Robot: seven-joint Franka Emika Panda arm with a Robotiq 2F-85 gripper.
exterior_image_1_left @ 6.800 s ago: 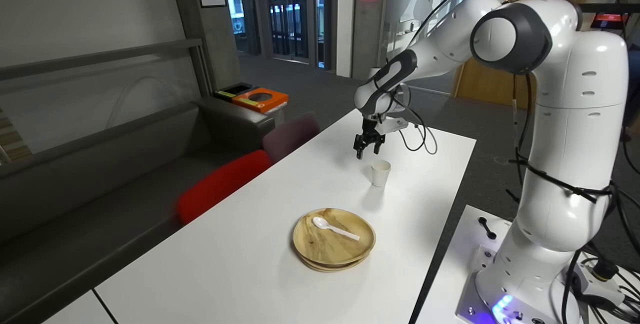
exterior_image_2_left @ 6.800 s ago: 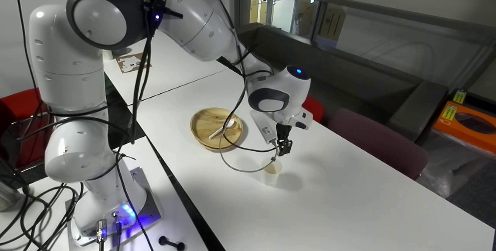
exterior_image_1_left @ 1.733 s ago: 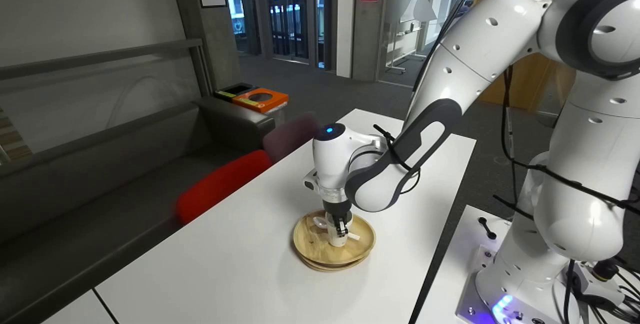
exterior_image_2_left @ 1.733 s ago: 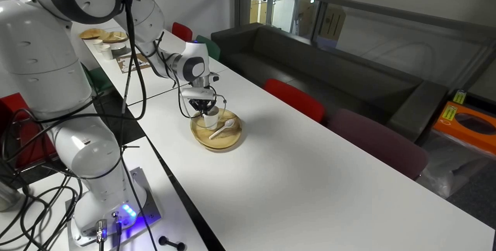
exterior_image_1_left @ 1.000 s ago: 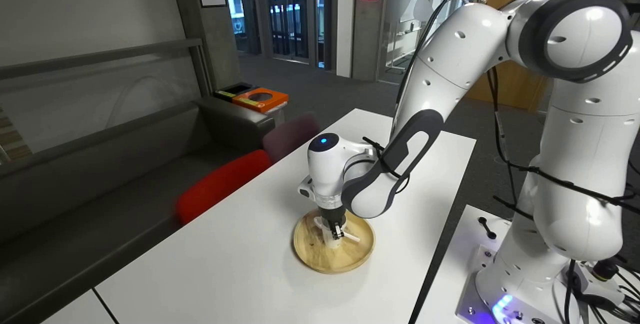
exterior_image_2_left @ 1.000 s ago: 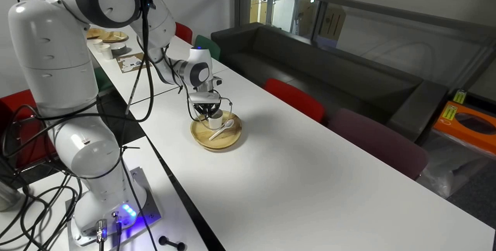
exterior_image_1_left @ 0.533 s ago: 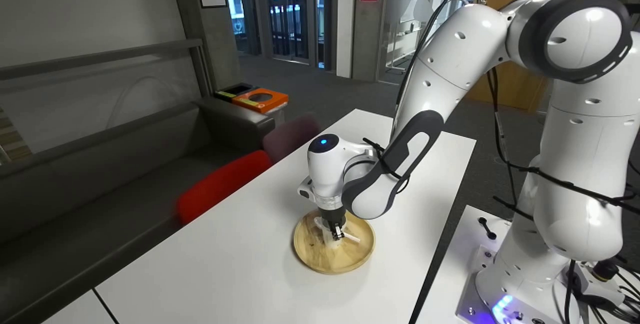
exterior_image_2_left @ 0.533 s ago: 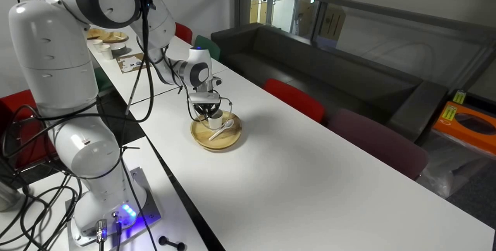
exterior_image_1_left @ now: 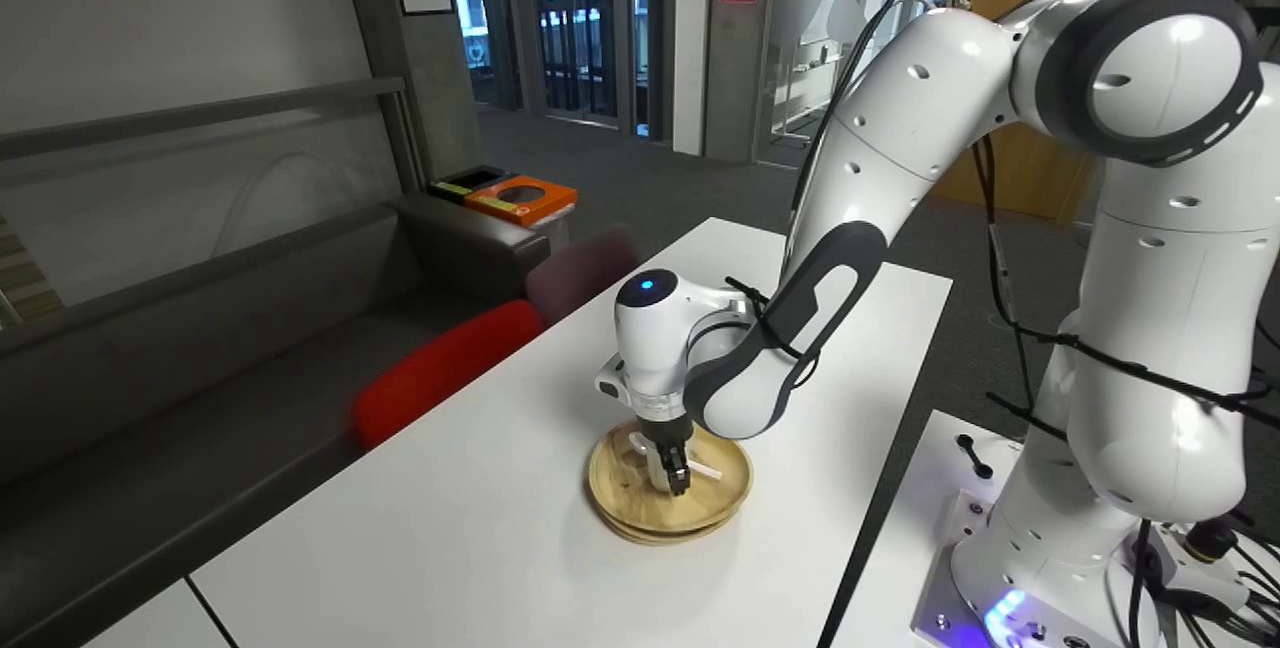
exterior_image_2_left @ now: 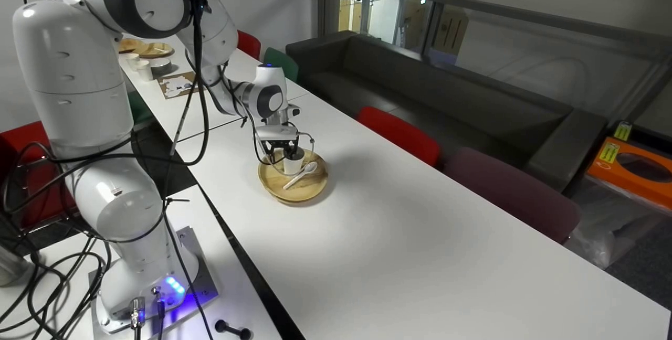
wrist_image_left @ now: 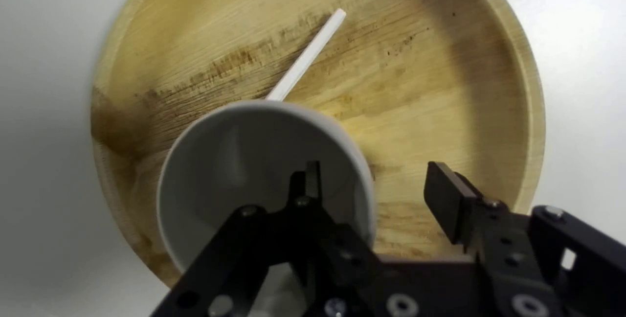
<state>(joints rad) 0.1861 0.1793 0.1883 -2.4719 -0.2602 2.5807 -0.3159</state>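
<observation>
1. You have the jaws released: in the wrist view they stand spread across the lower centre and lower right, clamped on nothing.
2. One jaw reaches over the mouth of the white cup [wrist_image_left: 222, 160]; how far it dips inside, you cannot tell. The other jaw stands outside the cup, to its right, and you see bare plate between that jaw and the rim.
3. You find the cup at the lower centre-left of the wrist view, mouth toward the camera. In an exterior view it stands upright on the wooden plate [exterior_image_2_left: 310, 188], left of the frame's centre.
4. Your white spoon [wrist_image_left: 308, 57] lies on the same plate, its handle slanting toward the top centre of the wrist view, the rest hidden by the cup. Whether the two touch, you cannot tell.
5. The plate tops a stack [exterior_image_1_left: 655, 533] at the lower centre of an exterior view, on the white surface [exterior_image_1_left: 450, 548].
6. Left of it in the frame you have a red chair [exterior_image_1_left: 445, 368] and a dark sofa [exterior_image_1_left: 200, 358].
</observation>
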